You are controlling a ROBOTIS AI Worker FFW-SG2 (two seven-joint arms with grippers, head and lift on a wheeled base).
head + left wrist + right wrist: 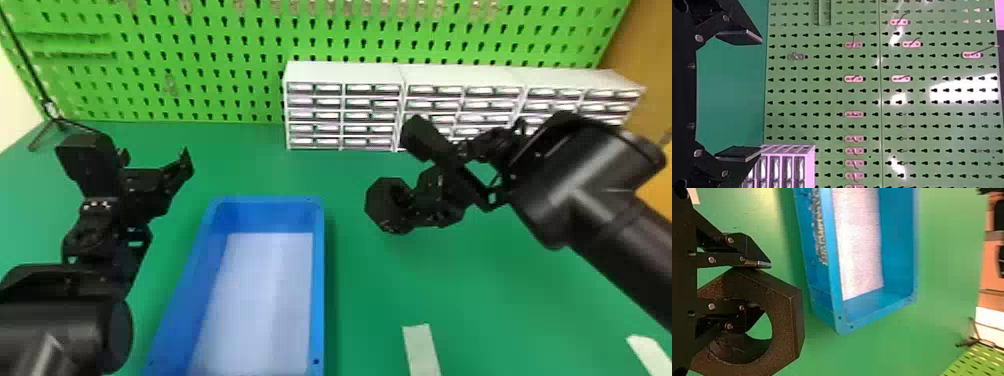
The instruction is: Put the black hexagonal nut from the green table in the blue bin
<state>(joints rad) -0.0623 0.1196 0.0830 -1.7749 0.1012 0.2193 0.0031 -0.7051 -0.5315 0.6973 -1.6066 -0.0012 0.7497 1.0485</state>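
My right gripper is beyond and to the right of the blue bin and holds the black hexagonal nut above the green table. In the right wrist view this gripper is shut on the nut, one finger against an outer face and the other through its hole. The bin lies to the left of the nut, apart from it. My left gripper stands open and idle past the bin's far left corner; in the left wrist view, nothing is between the fingers of this gripper.
White drawer cabinets line the table's back, behind my right gripper, before a green pegboard with hooks. A black stand is at the back left. Pale strips lie on the table at the near right.
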